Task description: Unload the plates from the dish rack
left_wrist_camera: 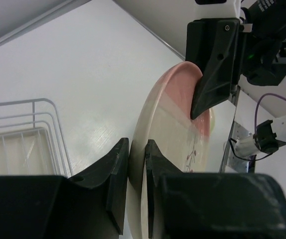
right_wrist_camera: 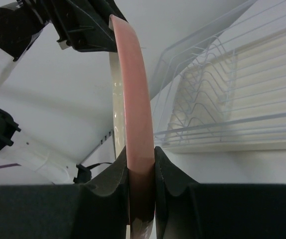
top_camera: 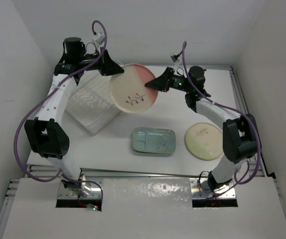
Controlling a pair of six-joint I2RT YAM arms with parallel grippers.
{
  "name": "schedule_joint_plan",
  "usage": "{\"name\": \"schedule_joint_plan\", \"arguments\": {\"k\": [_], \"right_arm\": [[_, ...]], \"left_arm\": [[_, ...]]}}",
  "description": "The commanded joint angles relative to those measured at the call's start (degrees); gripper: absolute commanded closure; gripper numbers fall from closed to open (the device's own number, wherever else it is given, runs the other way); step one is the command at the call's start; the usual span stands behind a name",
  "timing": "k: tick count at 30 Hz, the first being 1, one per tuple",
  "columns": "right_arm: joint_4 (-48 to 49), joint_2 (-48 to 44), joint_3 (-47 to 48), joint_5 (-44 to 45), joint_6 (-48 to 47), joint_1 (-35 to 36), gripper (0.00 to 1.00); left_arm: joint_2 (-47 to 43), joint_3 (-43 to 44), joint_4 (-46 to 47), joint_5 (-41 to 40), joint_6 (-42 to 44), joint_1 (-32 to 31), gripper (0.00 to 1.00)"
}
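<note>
The cream-and-pink plate [top_camera: 133,92] hangs in the air just beside the dish rack [top_camera: 89,113], pinched at opposite rims by the left gripper [top_camera: 114,70] and the right gripper [top_camera: 154,84], so if one arm pulls before the other releases, the plate may twist loose and drop.

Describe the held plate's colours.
The held plate is cream with a salmon-pink segment and dark sprig; clearest in top external view.
</note>
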Motion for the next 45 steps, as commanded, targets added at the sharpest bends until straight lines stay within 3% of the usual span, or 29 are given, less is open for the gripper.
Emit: {"name": "schedule_joint_plan", "arguments": {"k": [1, 3, 6, 11, 18, 21, 25, 29, 36, 45], "right_arm": [[2.6, -5.7, -1.7, 0.8, -0.3, 1.2, 1.00], [-1.0, -7.9, -3.4, 3.6, -1.2, 1.1, 1.00], [-3.7, -13.8, -6.9, 7.4, 0.0, 1.1, 1.00], [6.5, -16.2, -14.1, 13.2, 11.4, 1.1, 1.00], [8.0, -25.8, -25.5, 23.0, 18.0, -3.6, 1.00], [5.8, -33.8, -34.3, 23.9, 21.6, -11.3, 1.00], [-4.4, -45.1, -41.6, 25.4, 22.4, -22.9, 1.00], [-27.4, -58.4, -45.0, 33.6, 14.9, -27.7, 1.00], [-49.0, -75.2, -48.0, 59.4, 15.4, -28.2, 1.00], [-63.0, -82.5, -47.7, 68.3, 18.5, -28.3, 1.00]], "left_arm": [[-2.7, 1.9, 3.3, -3.5, -0.3, -0.5, 1.00], [-2.4, 2.3, 0.0, -8.7, 1.2, -0.5, 0.97], [-1.5, 1.4, -3.9, -19.7, 5.1, -0.5, 0.64], [1.2, 0.9, -6.3, -23.8, 5.5, -0.5, 0.56], [0.1, 4.6, -6.9, -32.4, 6.4, -0.5, 0.35], [-0.6, 6.0, -10.2, -39.4, 8.8, -0.4, 0.34], [-1.7, 4.8, -11.6, -40.6, 9.9, 0.6, 0.34], [-3.6, 2.7, -11.4, -37.9, 9.1, 3.4, 0.34], [-5.0, -1.0, -10.5, -29.8, 6.2, 10.2, 0.34], [-4.7, -1.6, -12.2, -28.5, 7.9, 12.6, 0.34]]}}
